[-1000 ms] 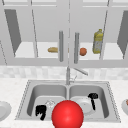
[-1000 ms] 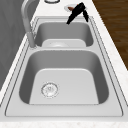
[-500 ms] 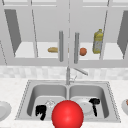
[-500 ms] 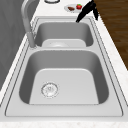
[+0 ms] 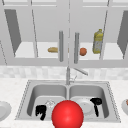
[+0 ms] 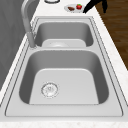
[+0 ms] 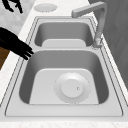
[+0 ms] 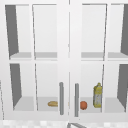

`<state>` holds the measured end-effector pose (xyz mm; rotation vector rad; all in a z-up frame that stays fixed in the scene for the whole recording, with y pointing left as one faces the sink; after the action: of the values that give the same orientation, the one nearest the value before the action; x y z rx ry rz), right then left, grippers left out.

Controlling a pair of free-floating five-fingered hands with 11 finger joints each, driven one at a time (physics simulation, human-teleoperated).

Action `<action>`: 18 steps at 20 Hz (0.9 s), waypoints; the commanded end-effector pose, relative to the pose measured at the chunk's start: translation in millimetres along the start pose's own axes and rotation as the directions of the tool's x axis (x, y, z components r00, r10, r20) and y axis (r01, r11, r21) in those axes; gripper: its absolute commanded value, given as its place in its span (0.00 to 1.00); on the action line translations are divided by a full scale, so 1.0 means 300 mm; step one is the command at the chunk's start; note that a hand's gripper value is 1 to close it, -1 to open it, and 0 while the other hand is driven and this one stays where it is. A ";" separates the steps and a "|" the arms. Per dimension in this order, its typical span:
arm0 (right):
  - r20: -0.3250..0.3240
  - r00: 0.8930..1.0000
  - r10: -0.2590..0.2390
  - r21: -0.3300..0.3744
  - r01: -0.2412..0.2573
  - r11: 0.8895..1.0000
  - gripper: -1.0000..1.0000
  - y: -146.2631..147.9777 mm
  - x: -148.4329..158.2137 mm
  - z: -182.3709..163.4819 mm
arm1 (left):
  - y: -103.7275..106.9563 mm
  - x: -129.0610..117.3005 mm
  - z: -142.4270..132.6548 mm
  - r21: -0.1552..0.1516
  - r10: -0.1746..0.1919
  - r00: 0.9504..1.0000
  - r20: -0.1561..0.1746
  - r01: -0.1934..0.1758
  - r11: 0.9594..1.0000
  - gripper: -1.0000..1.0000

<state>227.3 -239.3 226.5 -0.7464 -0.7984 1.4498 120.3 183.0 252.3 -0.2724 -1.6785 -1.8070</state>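
Hands first: we are seeing the black left hand (image 5: 40,111) hanging over the front of the left basin of the grey double steel sink (image 5: 26,96), fingers pointing down and loosely curled, holding nothing. We are seeing the black right hand (image 5: 96,104) hovering over the right basin, fingers stretched forward, slanting down and relaxed, also carrying nothing; in the right side view it is reaching in from the counter edge (image 7: 17,46), fingertips at the basin's front rim, above and apart from the round white plate (image 7: 72,88) lying flat on that basin's floor. We are reading the big red ball (image 5: 67,115) as sitting between the hands at the sink's front edge in the front view. Behind glass cabinet doors we are noting a tan bread roll (image 8: 52,103), a small orange-red fruit (image 8: 83,105) and a yellow bottle (image 8: 97,95) on the lower shelf. Grey gooseneck faucet (image 7: 96,22) is standing between the basins.
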 end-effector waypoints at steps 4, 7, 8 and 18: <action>0.009 1.000 -0.016 -0.092 0.016 0.996 0.00 0.002 -0.006 0.194 | 0.000 0.000 0.000 0.000 0.000 1.000 0.000 0.000 1.000 0.50; 0.015 1.000 -0.016 -0.138 0.018 0.990 0.00 0.024 -0.010 0.274 | 0.000 0.000 0.000 0.000 0.000 1.000 0.000 0.000 1.000 0.50; 0.017 1.000 -0.018 -0.153 0.020 0.988 0.00 0.032 -0.009 0.299 | 0.000 0.000 0.000 0.000 0.000 1.000 0.000 0.000 1.000 0.50; 0.014 1.000 -0.010 -0.260 0.013 0.965 0.00 0.155 -0.012 0.536 | 0.000 0.000 0.000 0.000 0.000 1.000 0.000 0.000 1.000 0.50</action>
<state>90.4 -247.3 275.6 -0.9062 -0.9792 1.3727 120.3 183.0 252.3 -0.2724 -1.6785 -1.8070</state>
